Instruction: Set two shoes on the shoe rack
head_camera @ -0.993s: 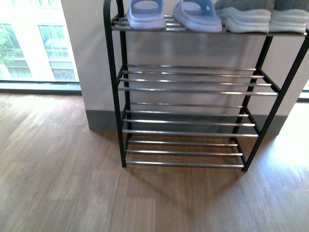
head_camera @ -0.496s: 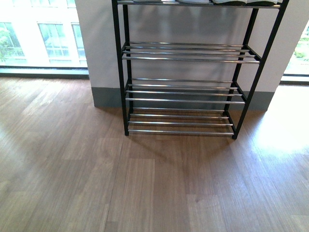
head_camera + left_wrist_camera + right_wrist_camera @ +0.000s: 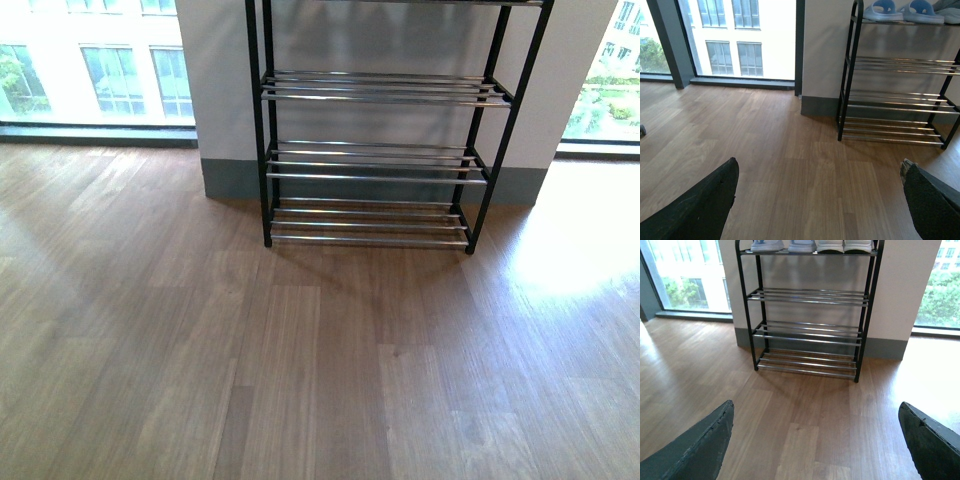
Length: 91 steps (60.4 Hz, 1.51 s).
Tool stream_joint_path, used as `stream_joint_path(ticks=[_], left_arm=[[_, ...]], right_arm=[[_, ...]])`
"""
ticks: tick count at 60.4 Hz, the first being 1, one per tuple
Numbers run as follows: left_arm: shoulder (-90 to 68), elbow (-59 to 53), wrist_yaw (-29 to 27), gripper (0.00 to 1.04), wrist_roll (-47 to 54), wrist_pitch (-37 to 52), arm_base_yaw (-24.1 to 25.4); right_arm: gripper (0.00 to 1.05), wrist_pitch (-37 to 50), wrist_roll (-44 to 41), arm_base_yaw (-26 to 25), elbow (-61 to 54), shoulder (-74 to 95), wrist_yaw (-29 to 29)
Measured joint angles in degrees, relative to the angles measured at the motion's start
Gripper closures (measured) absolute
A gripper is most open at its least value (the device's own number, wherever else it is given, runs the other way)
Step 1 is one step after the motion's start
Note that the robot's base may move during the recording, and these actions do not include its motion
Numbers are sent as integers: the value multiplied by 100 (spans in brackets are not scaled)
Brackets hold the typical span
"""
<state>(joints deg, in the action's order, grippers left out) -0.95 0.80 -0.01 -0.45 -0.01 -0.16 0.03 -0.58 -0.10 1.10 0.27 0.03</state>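
The shoe rack [image 3: 375, 90] stands against a white pillar, and the front view cuts off its top tier. Both shoes [image 3: 830, 246] [image 3: 858, 246] sit side by side on that top tier at its right end, only their white soles showing in the right wrist view. The left wrist view catches just the edge of one grey shoe [image 3: 950, 5]. My left gripper [image 3: 817, 165] is open over bare wooden floor, well short of the rack [image 3: 900, 65]. Over the floor in front of the rack [image 3: 810, 295], my right gripper [image 3: 816, 407] is open too, with nothing between its fingers.
Two pale blue slippers [image 3: 883, 10] [image 3: 922, 11] occupy the left part of the top tier. The three lower tiers hold nothing. Tall windows [image 3: 120, 75] flank the pillar, with a grey skirting [image 3: 230, 180] at its foot. Wooden floor [image 3: 300, 350] stretches between me and the rack.
The front view has backed away from the rack, which now looks smaller and higher in the frame. Its top tier, with the slippers and shoes, has slid out past the top edge.
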Motion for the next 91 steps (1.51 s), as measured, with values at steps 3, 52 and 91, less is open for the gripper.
stream_joint_path(ticks=[3,52,91], left_arm=[[0,0,0,9,0,-2,0],[0,0,2,9,2,0,0],[0,0,0,9,0,0,0]], right_arm=[[9,0,0,0,0,0,-2],[9,0,0,0,0,0,0],[9,0,0,0,0,0,-2]])
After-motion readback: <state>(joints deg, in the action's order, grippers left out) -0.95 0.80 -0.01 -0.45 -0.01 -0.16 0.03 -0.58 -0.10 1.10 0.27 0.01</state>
